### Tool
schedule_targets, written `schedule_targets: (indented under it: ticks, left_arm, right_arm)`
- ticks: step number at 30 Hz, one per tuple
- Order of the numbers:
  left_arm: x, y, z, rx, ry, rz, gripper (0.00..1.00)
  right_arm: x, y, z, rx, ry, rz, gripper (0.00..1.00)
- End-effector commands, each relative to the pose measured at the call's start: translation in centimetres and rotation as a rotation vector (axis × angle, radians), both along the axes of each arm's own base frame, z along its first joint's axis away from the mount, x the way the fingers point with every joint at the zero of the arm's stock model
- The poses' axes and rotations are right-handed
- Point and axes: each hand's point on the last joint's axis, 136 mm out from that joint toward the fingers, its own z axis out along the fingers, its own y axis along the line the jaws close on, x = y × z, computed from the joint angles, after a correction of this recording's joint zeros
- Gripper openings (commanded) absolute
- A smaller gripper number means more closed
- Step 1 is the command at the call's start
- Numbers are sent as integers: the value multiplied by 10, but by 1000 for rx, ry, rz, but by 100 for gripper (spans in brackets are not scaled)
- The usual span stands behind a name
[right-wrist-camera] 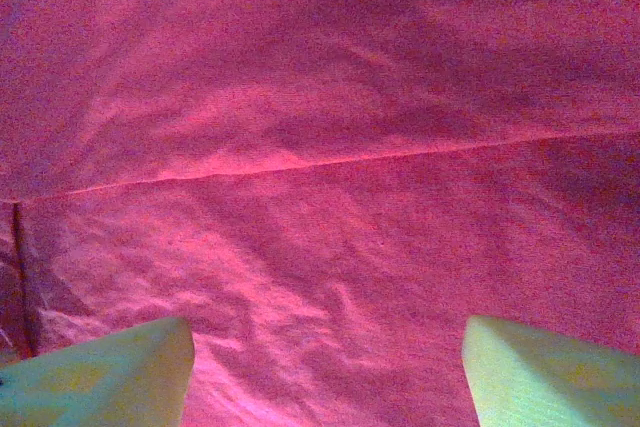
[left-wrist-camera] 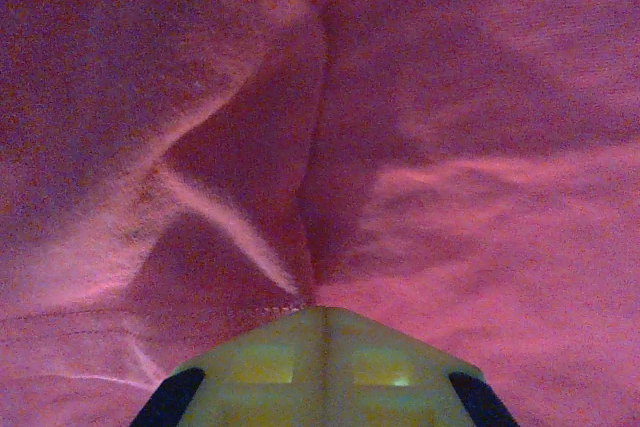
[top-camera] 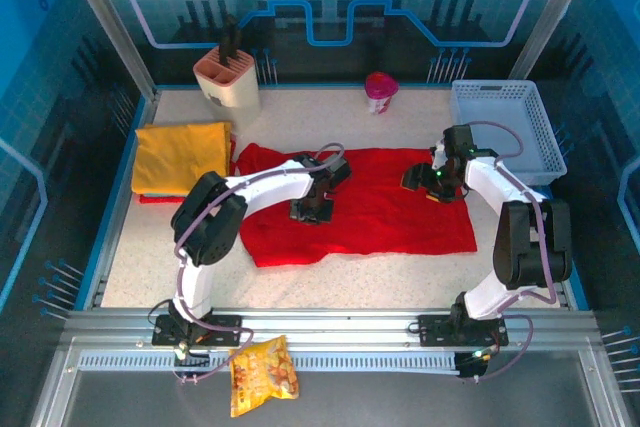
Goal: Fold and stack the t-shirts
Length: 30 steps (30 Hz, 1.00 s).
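Currently the table [top-camera: 380,282] carries the red t-shirt [top-camera: 390,217] spread flat at centre and the yellow t-shirt [top-camera: 180,155] folded at far left. The left gripper [top-camera: 310,209] is clenched on a fold of the red t-shirt. The right gripper [top-camera: 422,182] hovers released above its right part.

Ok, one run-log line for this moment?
left jaws: shut, pinching red t-shirt | right jaws: open over it | yellow t-shirt: folded, left side

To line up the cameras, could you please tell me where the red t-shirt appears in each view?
Top external: red t-shirt spread across the table.
Left wrist: its creases run into the shut left claw.
Right wrist: beyond the open right claw.
Shared landmark: both claws.
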Motion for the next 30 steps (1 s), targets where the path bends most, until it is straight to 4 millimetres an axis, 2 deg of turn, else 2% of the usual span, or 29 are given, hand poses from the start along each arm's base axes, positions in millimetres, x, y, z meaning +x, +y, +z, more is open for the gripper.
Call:
schedule_targets:
  ticks: [1, 7, 9, 11, 12, 15, 19, 22, 25, 29, 30]
  left_arm:
    - [7, -14, 31, -132, -32, 40, 0]
    - [5, -18, 33, -183, -15, 52, 0]
    - [3, -15, 29, -166, 2, 52, 8]
    - [1, -12, 25, -152, 14, 50, 31]
    - [1, -10, 25, -145, 16, 52, 36]
    - [6, -2, 35, -154, 11, 60, 40]
    - [40, 32, 66, -209, -59, 125, 44]
    - [72, 66, 88, -192, -143, 166, 52]
    - [104, 95, 99, -170, -219, 179, 60]
    - [147, 133, 101, -177, -288, 243, 67]
    - [155, 141, 99, -186, -294, 267, 68]
  right_arm:
    - [-1, 1, 3, 1, -1, 10, 72]
    - [0, 1, 3, 3, 0, 11, 72]
    - [1, 1, 3, 4, 1, 11, 72]
    - [1, 2, 4, 5, 0, 16, 72]
    - [2, 1, 5, 4, -2, 13, 72]
    - [5, -4, 11, -8, -12, 3, 72]
    - [19, -18, 29, -27, -50, -28, 73]
    - [34, -27, 42, -59, -92, -40, 73]
    - [50, -32, 41, -98, -89, -39, 75]
    - [68, -43, 34, -161, -86, -52, 98]
    - [72, -44, 33, -166, -87, -50, 100]
